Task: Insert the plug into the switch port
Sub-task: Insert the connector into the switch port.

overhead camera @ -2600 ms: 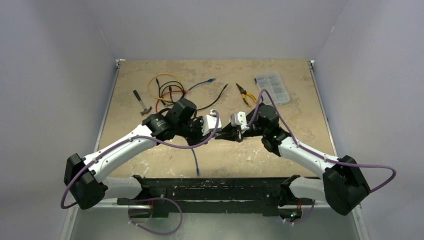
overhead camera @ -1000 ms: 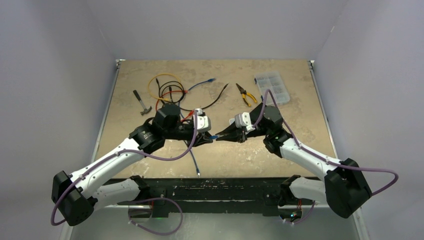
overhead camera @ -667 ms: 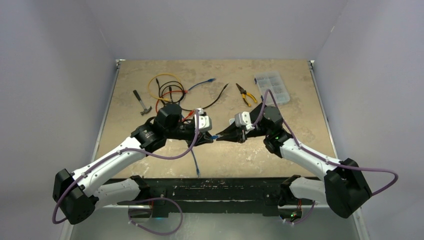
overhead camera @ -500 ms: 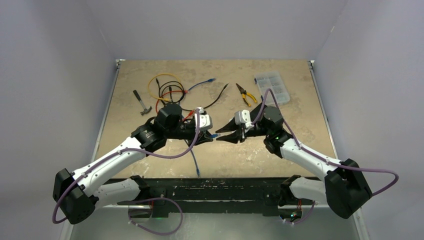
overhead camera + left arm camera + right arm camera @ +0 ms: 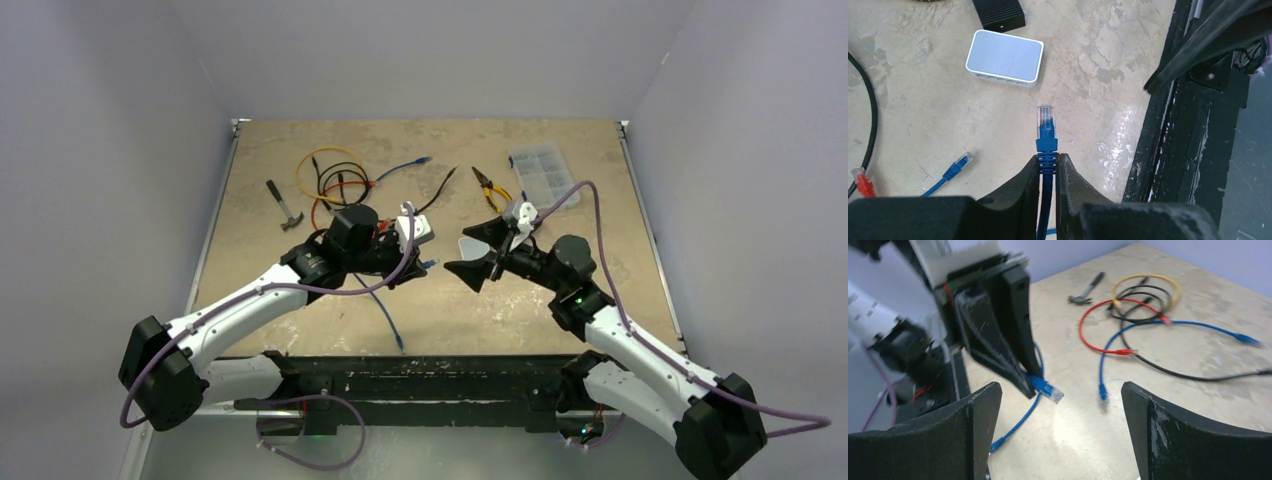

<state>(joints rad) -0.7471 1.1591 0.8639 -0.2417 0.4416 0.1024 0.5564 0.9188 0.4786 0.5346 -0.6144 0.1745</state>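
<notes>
- Hammer (image 5: 285, 205) lies far left on the tan surface (image 5: 610, 240), well apart from both arms.
- Just right of it there's a loose tangle of yellow, black and red cables (image 5: 333, 183), with a blue patch lead (image 5: 403, 166) trailing off to the far right of the heap.
- From where I stand, the left end effector (image 5: 1048, 161) is clenched tight on the plug (image 5: 1046, 118). Its two black fingers pinch the ribbed blue boot, and the clear connector pokes out past the tips.
- The plug's blue cord drops back between the fingers and loops down towards the near edge of the surface.
- The plug is held up off the surface, pointing across at the other arm, and touches nothing but those fingers.
- In the left wrist view the white switch (image 5: 1004, 56) sits flat on the surface beyond the plug tip, apart from it. The plug is not in any port.
- A black box (image 5: 998, 13) lies just beyond the switch.
- The right end effector (image 5: 470, 253) is released, its fingers spread wide with nothing between them. It faces the plug at close range without touching it.
- Further right and far, yellow-handled pliers (image 5: 490, 189) rest on the surface.
- A clear compartment box (image 5: 545, 173) sits far right.
</notes>
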